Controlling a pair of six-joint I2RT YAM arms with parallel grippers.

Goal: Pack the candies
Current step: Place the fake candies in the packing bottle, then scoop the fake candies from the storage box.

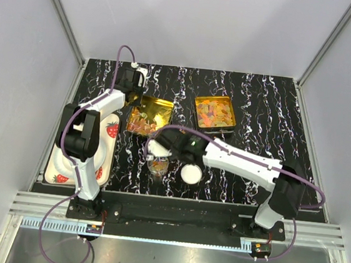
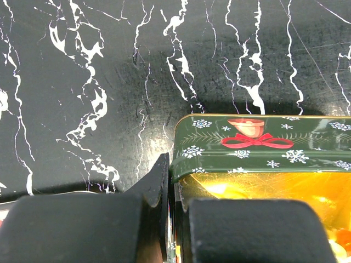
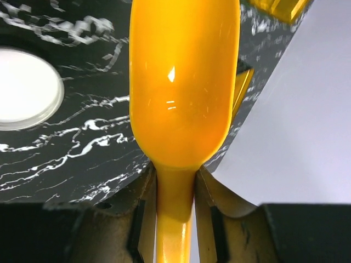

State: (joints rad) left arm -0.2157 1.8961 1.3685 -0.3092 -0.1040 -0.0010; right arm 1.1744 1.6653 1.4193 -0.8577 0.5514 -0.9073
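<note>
Clamping the far-left wall of the left tin (image 1: 160,108), the left gripper (image 2: 172,189) was closed to the thickness of the metal, one finger outside the green, bell-printed wall (image 2: 258,148) and one inside. Candies (image 1: 142,122) lay heaped in that tin, and more covered the floor of the right tin (image 1: 215,112), which stood just beside it on the table (image 1: 272,110). The right gripper (image 3: 175,186) reached across to the left, fingers tight on the handle of the scoop (image 3: 184,87). The scoop's bowl pointed ahead over the table near a white disc (image 3: 22,87); whether it carried anything could not be told. A strawberry-printed tray (image 1: 65,167) sat at the left edge.
</note>
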